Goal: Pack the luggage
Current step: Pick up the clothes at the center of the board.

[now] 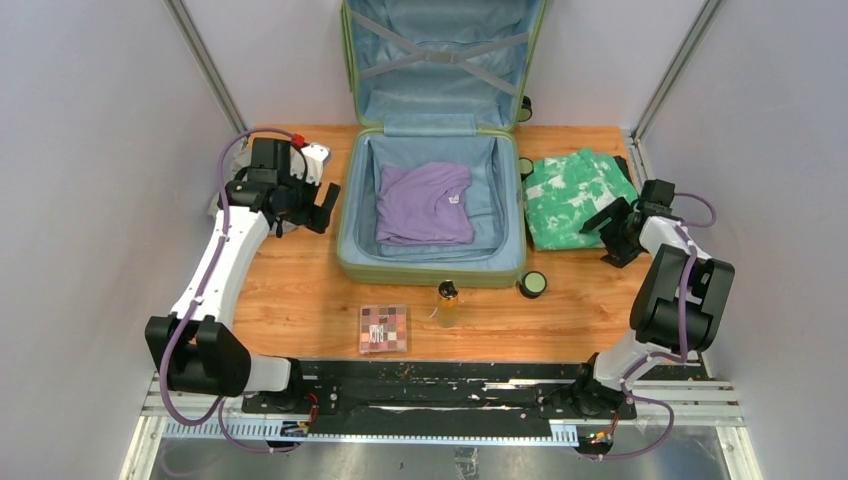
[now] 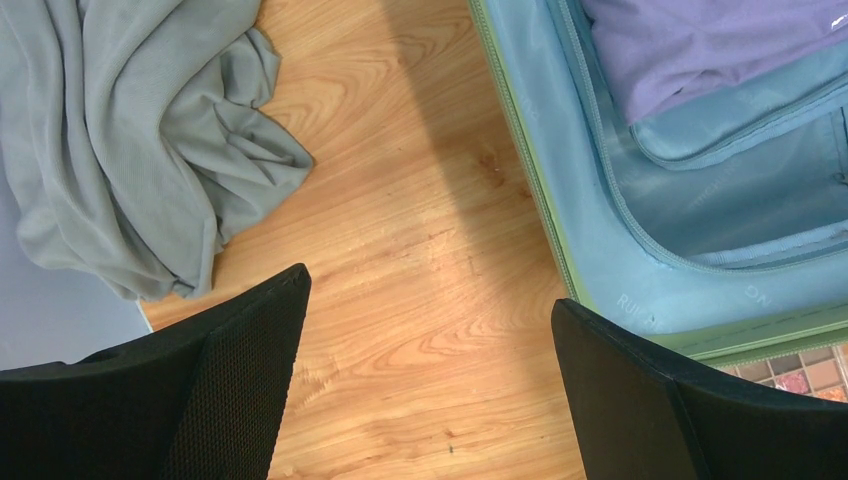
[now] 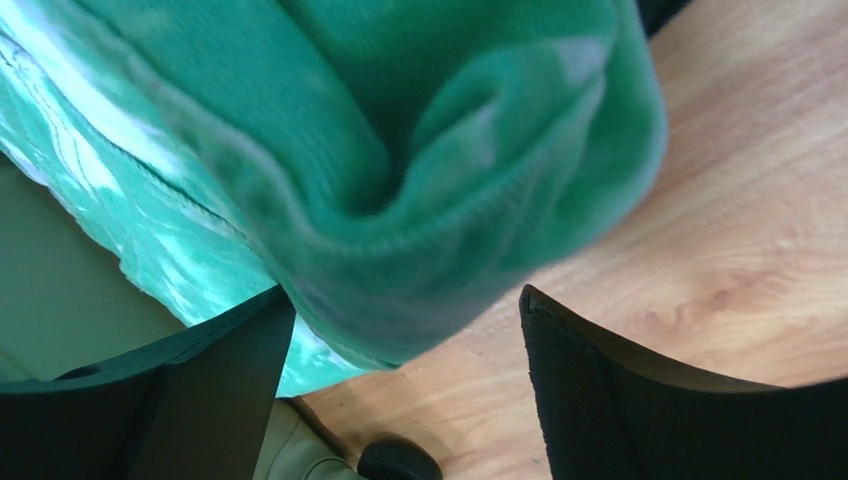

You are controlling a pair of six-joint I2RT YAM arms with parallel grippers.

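Observation:
The luggage (image 1: 432, 262) lies open in the middle of the table, its lid propped upright against the back wall. A folded purple shirt (image 1: 424, 203) lies in its blue-lined base (image 2: 560, 200). A green-and-white tie-dye garment (image 1: 575, 195) lies right of the case. My right gripper (image 1: 607, 238) is open at that garment's right edge, and a thick green fold (image 3: 450, 200) hangs just above and between its fingers. My left gripper (image 1: 322, 208) is open and empty over bare wood (image 2: 430, 300) just left of the case. A crumpled grey cloth (image 2: 120, 150) lies to its left.
In front of the case stand an eyeshadow palette (image 1: 383, 328) and a small amber bottle (image 1: 447, 303). A black luggage wheel (image 3: 400, 462) shows near the right gripper. White walls close in on both sides.

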